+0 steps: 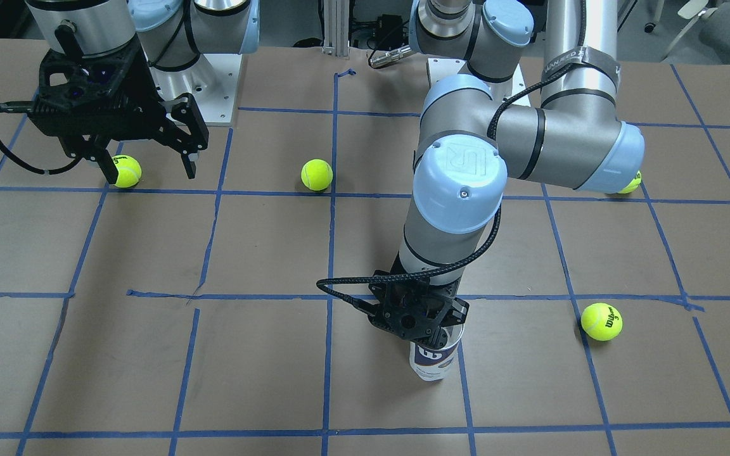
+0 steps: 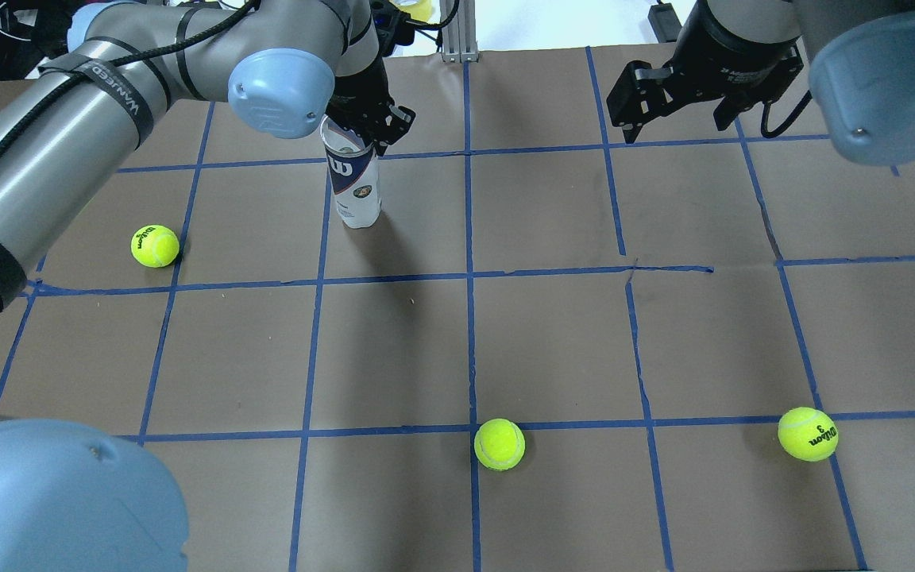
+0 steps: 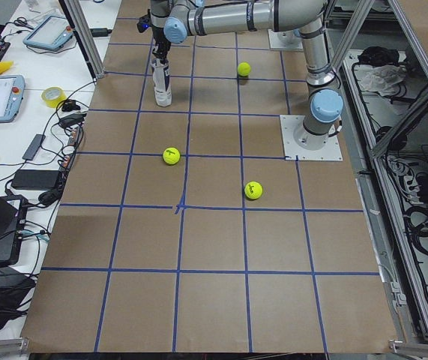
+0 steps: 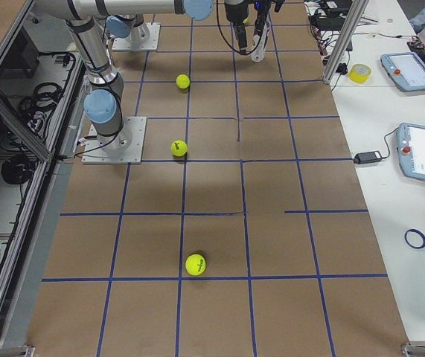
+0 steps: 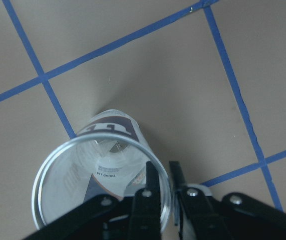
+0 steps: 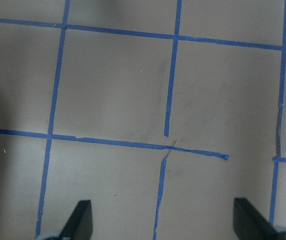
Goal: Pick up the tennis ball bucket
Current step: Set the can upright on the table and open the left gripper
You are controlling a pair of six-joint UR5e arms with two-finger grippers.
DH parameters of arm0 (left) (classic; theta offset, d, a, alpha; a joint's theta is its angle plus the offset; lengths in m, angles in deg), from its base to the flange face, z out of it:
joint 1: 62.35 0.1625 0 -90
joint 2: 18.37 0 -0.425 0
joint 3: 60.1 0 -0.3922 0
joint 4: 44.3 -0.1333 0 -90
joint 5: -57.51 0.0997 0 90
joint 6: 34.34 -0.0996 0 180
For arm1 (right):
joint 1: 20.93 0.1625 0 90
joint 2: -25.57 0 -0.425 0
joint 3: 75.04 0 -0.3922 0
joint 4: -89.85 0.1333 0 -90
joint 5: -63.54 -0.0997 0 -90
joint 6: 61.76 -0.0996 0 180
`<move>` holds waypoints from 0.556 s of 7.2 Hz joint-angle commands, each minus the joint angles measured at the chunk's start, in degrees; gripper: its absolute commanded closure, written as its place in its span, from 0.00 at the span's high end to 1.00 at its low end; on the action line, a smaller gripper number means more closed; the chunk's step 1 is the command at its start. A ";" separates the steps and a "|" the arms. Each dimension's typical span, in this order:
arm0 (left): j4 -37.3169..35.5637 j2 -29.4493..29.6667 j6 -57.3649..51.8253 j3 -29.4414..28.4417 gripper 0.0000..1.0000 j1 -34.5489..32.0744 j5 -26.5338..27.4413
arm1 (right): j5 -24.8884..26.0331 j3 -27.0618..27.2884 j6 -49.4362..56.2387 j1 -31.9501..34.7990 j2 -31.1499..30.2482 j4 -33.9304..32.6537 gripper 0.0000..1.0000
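Observation:
The tennis ball bucket (image 1: 433,358) is a clear can with a white and navy label, standing upright on the far half of the table (image 2: 354,184). It looks empty from above in the left wrist view (image 5: 100,172). My left gripper (image 1: 419,320) is shut on its top rim, one finger (image 5: 150,200) inside and the other outside (image 5: 185,202). The can's base touches the paper. My right gripper (image 1: 149,166) is open and empty, hanging above the table far from the can (image 2: 673,119); its view shows only paper between its fingertips (image 6: 165,222).
Loose yellow tennis balls lie around: one (image 1: 127,171) beside the right gripper, one (image 1: 317,175) mid-table, one (image 1: 601,321) to the can's side, one (image 1: 630,183) half hidden behind the left arm's elbow. Brown paper with blue tape lines (image 2: 469,274) covers the table.

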 commanded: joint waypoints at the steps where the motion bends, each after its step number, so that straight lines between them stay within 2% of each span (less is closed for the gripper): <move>1: 0.47 -0.88 0.09 -0.25 0.49 0.00 -0.66 | -0.03 0.03 -0.17 0.01 0.07 0.00 1.00; 2: 0.56 -1.67 0.09 -0.51 0.55 0.09 -1.36 | -0.29 0.20 -0.35 0.36 -0.11 0.96 1.00; 3: 0.73 -2.29 0.09 -0.60 0.66 0.00 -1.37 | -0.47 1.60 -0.09 0.28 -0.11 0.97 1.00; 4: 1.52 -2.90 0.09 -0.60 0.82 0.09 -1.20 | -0.47 3.44 -0.17 0.02 -0.20 0.88 1.00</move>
